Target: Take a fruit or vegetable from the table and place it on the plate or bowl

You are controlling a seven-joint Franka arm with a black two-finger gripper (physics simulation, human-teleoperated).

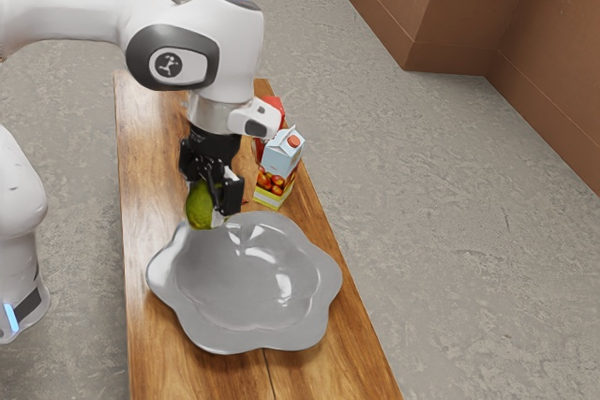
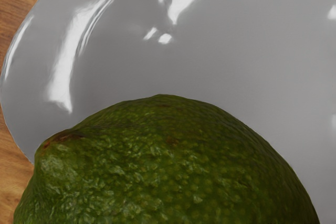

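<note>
Hand (image 1: pixel 212 209) clamped from both sides on the avocado (image 1: pixel 198 209), which hangs just above the edge of the glossy grey plate (image 1: pixel 253 288). Its pebbled skin should grip well. I judge it firm, fairly light and easily bruised, so it is best held across its broad middle. The plate lies on the wooden desk (image 1: pixel 150 156), and two cartons (image 1: pixel 279 166) stand just beyond the plate.

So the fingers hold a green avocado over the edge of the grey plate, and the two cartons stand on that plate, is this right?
Not quite. The fingers do hold the green avocado over the edge of the grey plate, but the two cartons stand on the wooden table beside the plate, not on it. The exterior view shows this.
</note>
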